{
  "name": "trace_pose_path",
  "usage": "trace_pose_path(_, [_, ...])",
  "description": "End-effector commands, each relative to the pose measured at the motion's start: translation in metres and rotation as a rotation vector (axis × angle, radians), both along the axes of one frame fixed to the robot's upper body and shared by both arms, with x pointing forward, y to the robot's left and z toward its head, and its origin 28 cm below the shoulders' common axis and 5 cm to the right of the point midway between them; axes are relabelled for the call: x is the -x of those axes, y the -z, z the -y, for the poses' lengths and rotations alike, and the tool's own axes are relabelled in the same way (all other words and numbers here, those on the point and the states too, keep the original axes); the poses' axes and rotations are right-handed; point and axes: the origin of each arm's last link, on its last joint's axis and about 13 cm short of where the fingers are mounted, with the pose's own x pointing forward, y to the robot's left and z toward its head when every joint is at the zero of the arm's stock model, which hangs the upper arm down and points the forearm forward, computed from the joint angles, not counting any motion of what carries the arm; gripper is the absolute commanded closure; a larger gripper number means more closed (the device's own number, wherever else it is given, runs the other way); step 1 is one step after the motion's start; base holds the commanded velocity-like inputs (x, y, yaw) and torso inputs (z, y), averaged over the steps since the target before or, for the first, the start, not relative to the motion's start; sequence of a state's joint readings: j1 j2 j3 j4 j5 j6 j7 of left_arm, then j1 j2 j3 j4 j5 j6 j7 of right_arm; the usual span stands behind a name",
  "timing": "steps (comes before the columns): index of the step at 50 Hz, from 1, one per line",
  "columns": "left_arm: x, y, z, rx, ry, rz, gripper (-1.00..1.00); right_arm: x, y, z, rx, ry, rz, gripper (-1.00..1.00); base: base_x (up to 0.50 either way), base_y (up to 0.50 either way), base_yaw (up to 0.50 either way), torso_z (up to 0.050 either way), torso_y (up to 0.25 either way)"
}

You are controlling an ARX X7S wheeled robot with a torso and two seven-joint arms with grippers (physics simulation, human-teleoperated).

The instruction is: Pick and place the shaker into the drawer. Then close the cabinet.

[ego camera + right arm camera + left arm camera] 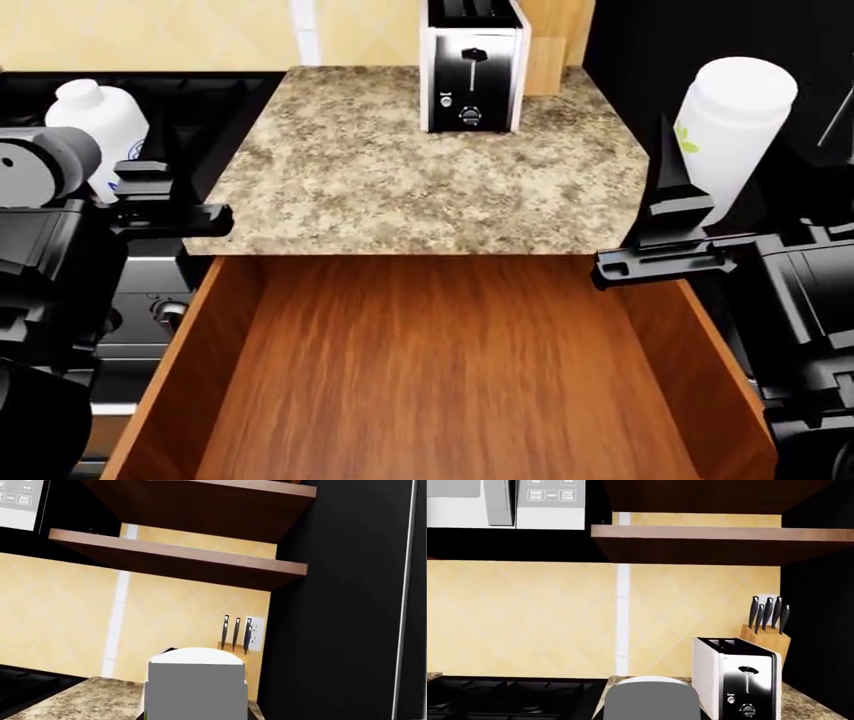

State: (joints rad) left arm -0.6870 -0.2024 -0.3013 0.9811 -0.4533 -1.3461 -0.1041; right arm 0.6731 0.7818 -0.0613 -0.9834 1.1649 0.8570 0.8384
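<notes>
The shaker (738,125), a tall white cylinder with a green leaf mark, hangs in the air right of the counter, above the drawer's right rim. My right gripper (707,170) is shut on it; one black finger (671,185) shows at its left side and the other is hidden. In the right wrist view the shaker's white top (197,656) sits behind a grey block. The drawer (427,380) stands pulled out, its reddish-brown floor bare. The cabinet body is hidden under the counter. My left gripper (127,165) is at a white capped bottle (96,120) over the stove; its grip is unclear.
A speckled counter (400,170) carries a toaster (470,65) and a knife block (554,40) at the back. The black stove (140,300) lies to the left and a black fridge wall (721,30) to the right. Shelves (694,535) and a microwave (507,505) hang above.
</notes>
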Motion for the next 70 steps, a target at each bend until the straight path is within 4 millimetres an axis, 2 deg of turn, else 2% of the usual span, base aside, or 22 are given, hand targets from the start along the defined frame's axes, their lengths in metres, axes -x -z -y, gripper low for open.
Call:
trace_pose_path(1, [-0.001, 0.000, 0.000, 0.002, 0.000, 0.000, 1.00, -0.001, -0.003, 0.001, 0.003, 0.014, 0.024, 1.00, 0.00, 0.00, 0.00, 0.000, 0.000])
trace_pose_path(11, [0.000, -0.002, 0.000, -0.025, 0.005, -0.006, 1.00, 0.002, -0.009, 0.001, 0.021, -0.005, 0.011, 1.00, 0.00, 0.00, 0.00, 0.001, 0.001])
trace_pose_path(26, [-0.002, -0.043, -0.014, -0.255, 0.108, -0.137, 1.00, 0.021, -0.059, 0.006, 0.140, -0.171, -0.161, 1.00, 0.00, 0.00, 0.00, 0.000, 0.001])
trace_pose_path(36, [-0.005, -0.074, -0.014, -0.373, 0.132, -0.164, 1.00, 0.006, -0.088, 0.010, 0.244, -0.161, -0.231, 1.00, 0.00, 0.00, 0.00, 0.000, 0.001])
trace_pose_path(43, [-0.017, -0.093, -0.011, -0.448, 0.142, -0.192, 1.00, -0.009, -0.108, 0.013, 0.268, -0.139, -0.267, 1.00, 0.00, 0.00, 0.00, 0.001, 0.000])
trace_pose_path(51, [-0.031, -0.103, -0.009, -0.511, 0.160, -0.248, 1.00, -0.029, -0.109, 0.012, 0.298, -0.144, -0.351, 1.00, 0.00, 0.00, 0.00, 0.000, 0.000])
trace_pose_path(70, [-0.042, -0.109, -0.005, -0.570, 0.202, -0.249, 1.00, -0.044, -0.114, 0.003, 0.415, -0.187, -0.411, 1.00, 0.00, 0.00, 0.00, 0.000, 0.001])
